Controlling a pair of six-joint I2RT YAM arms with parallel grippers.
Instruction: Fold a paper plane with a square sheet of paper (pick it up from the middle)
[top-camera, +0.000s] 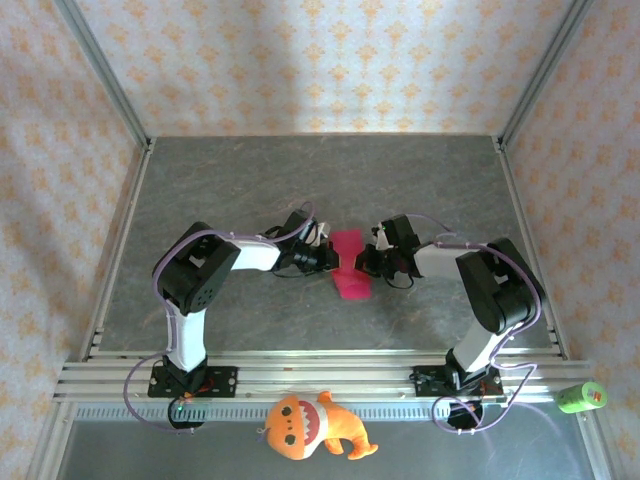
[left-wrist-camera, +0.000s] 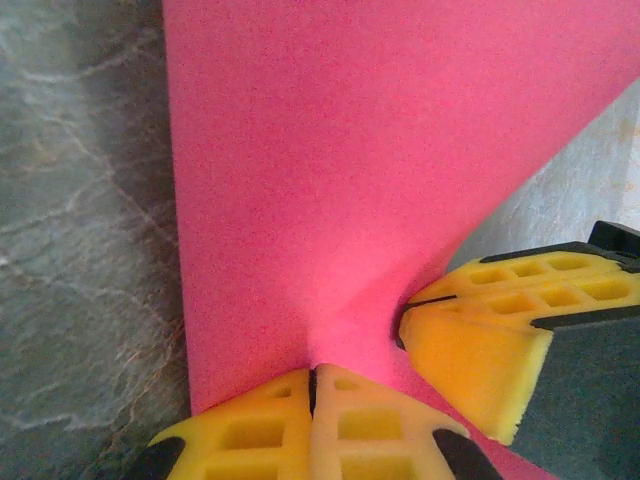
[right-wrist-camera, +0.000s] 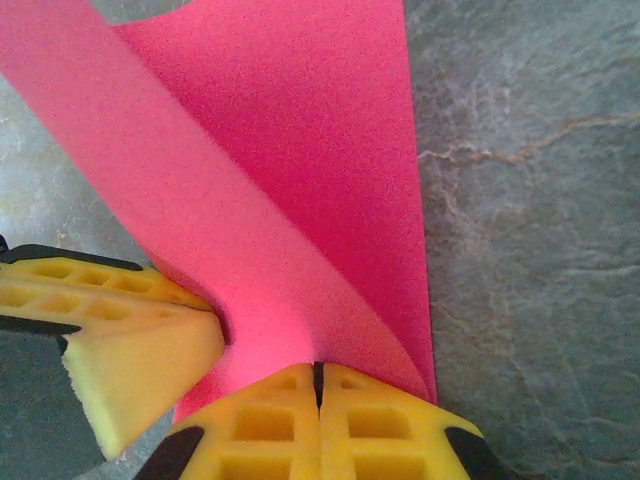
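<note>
One square sheet of paper (top-camera: 352, 285), pinched from two sides.
The two end effectors meet almost tip to tip. The left end effector (top-camera: 322, 257) and the right end effector (top-camera: 368, 258) are each closed on the pink sheet near its middle, at opposite edges. The sheet bows and twists between them, fanning out to either side of their fingertips over the grey bench (top-camera: 250, 180). One orange plush toy (top-camera: 305, 425) and one green object (top-camera: 582, 397) lie well behind both end effectors.
</note>
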